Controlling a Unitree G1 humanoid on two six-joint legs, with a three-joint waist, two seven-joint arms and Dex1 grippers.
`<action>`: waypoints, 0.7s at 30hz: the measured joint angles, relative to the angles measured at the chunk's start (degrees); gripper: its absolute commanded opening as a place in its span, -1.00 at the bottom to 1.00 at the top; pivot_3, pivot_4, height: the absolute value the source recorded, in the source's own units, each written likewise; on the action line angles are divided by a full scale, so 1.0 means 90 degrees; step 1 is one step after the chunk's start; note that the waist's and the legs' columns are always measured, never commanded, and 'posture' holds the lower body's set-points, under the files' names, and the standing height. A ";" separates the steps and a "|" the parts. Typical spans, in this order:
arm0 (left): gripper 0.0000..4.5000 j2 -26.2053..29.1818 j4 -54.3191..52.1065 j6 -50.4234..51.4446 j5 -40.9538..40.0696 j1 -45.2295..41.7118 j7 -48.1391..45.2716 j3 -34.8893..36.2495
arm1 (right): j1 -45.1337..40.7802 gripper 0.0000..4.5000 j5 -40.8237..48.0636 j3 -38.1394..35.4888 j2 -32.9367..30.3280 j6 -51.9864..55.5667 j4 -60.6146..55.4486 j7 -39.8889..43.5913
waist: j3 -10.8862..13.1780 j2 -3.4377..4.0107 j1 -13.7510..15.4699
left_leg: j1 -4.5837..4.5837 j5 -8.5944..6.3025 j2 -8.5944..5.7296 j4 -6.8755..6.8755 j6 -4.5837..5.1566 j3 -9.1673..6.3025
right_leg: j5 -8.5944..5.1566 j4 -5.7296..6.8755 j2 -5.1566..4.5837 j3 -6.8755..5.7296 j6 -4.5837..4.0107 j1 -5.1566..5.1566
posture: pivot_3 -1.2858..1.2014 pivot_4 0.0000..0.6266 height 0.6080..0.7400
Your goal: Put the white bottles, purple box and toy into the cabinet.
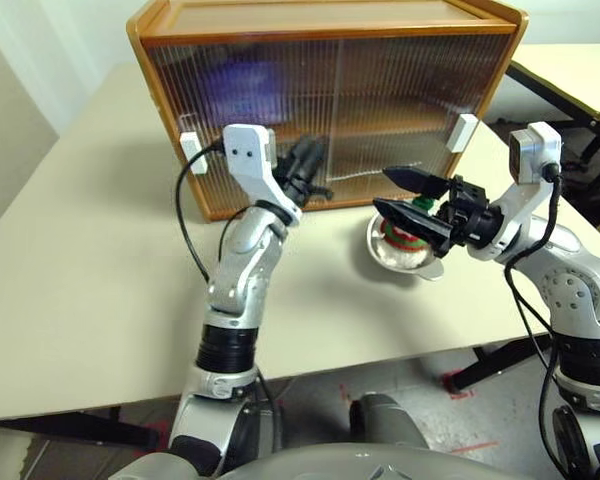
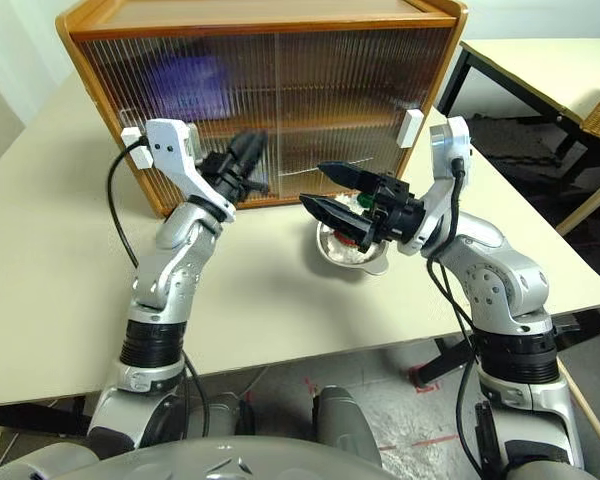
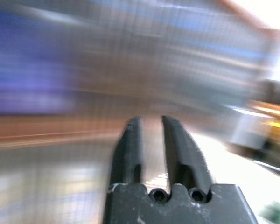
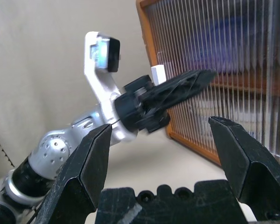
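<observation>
Your plush snowman toy [image 1: 404, 238] sits in the metal bowl [image 1: 385, 256] on the table [image 1: 90, 260], under your wide-open right tool [image 1: 408, 196]. It's soft and light; pinch its body. Left tool [image 3: 151, 140] is slightly parted, empty.

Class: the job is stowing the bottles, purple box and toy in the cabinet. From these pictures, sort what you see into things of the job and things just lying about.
Of the job:
cabinet, doors shut
purple box, seen as a blur behind the door
toy, in the bowl

Lying about:
metal bowl
table
</observation>
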 measured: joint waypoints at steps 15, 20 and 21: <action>1.00 0.2291 0.0332 0.0923 -0.2038 -0.0194 -0.3342 0.0794 | 0.0044 0.26 -0.0851 -0.0620 -0.0234 -0.0731 0.1026 -0.0905 | -0.0001 0.0002 0.0000 | 0.0004 0.0002 0.0014 0.0001 0.0004 -0.0002 | 0.0004 0.0009 0.0002 0.0009 0.0021 0.0002 | 0.01 -1.00 1.00; 1.00 0.2507 0.0323 0.1039 -0.2163 -0.0140 -0.3571 0.0887 | -0.0240 -0.64 -0.1376 -0.0789 -0.0509 -0.0828 0.1804 -0.1343 | 0.0000 0.0004 0.0002 | 0.0005 0.0003 0.0016 0.0001 0.0006 -0.0002 | 0.0004 0.0010 0.0001 0.0011 0.0020 0.0002 | 0.02 -1.00 1.00; 1.00 0.2512 0.0315 0.1051 -0.2178 -0.0123 -0.3582 0.0895 | -0.0306 -0.77 -0.1448 -0.0789 -0.0547 -0.0831 0.1941 -0.1378 | 0.0000 0.0004 0.0001 | 0.0005 0.0004 0.0016 0.0001 0.0007 -0.0002 | 0.0004 0.0011 0.0001 0.0012 0.0020 0.0002 | 0.02 -1.00 1.00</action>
